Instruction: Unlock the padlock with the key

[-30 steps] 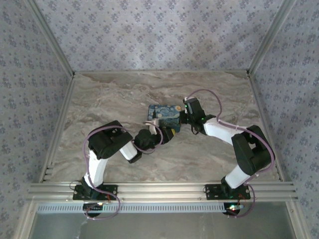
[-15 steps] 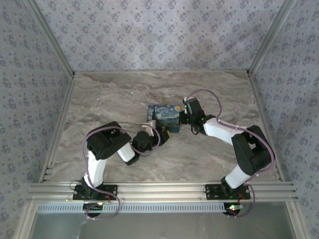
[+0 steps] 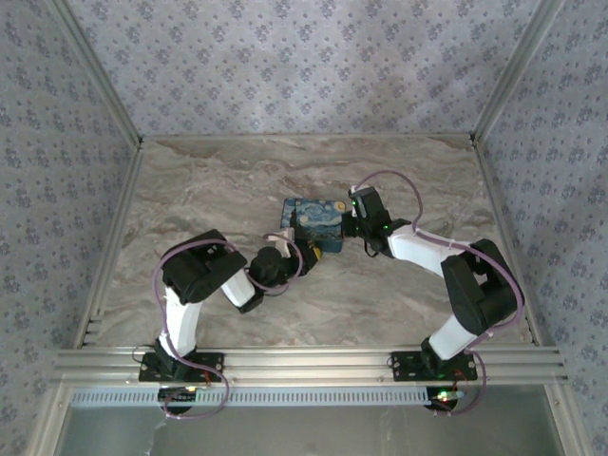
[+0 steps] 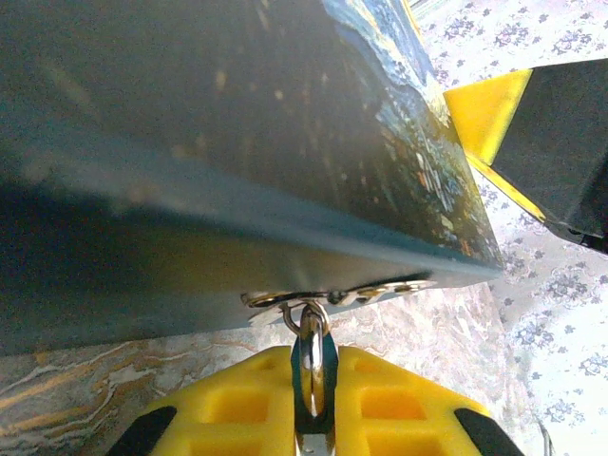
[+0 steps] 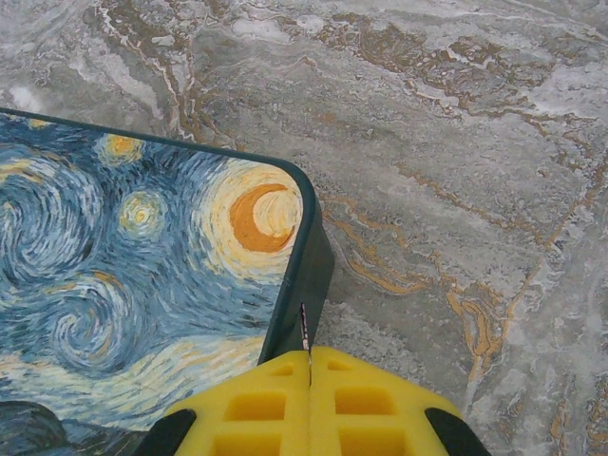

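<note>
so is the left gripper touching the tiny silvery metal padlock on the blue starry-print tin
Touching. Left wrist view: the padlock sits clamped between the yellow pads of the left gripper, no gap.

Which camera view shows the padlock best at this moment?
Left wrist. The padlock hangs from the tin's hasp, pinched between the left gripper's yellow fingers, close and edge-on. In the top external view it is too small to make out by the left gripper. The right wrist view faces the tin's painted lid.
</note>
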Controlling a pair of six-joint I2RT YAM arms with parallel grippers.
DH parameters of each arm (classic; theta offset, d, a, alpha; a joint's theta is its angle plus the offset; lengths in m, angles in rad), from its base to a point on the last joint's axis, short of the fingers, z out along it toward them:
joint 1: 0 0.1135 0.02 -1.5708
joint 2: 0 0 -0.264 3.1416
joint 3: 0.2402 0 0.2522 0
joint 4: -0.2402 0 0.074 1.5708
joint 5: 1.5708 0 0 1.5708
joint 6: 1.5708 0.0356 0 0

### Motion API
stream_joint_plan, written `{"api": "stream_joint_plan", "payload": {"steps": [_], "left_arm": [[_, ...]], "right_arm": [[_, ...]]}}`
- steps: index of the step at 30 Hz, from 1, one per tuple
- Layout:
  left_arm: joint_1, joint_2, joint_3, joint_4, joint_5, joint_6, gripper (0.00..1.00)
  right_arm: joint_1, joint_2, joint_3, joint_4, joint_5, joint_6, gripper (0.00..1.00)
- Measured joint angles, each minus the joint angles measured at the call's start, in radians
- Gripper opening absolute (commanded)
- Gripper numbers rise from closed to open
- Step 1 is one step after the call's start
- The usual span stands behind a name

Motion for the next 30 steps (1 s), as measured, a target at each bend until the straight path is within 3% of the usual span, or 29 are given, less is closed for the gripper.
{"api": "stream_joint_plan", "payload": {"steps": [6,17,23,30], "left_arm": [[0.025,-0.032,0.016,-0.098,0.064,0.001,0.03],[0.105,-0.173,0.112,-0.526,0.285,0.052,0.03],[0.119,-0.235,0.151,-0.725,0.339,0.057,0.03],[0.117,-0.239,0.167,-0.722,0.364,-0.037,0.03]], "right_arm": [[-0.012,-0.010,0.000,-0.019,-0.016,-0.004,0.00],[-0.090,-0.080,0.000,-0.102,-0.108,-0.022,0.00],[-0.120,-0.225,-0.020,-0.147,-0.198,-0.017,0.00],[-0.170,-0.456,-0.159,-0.138,-0.416,0.052,0.00]]}}
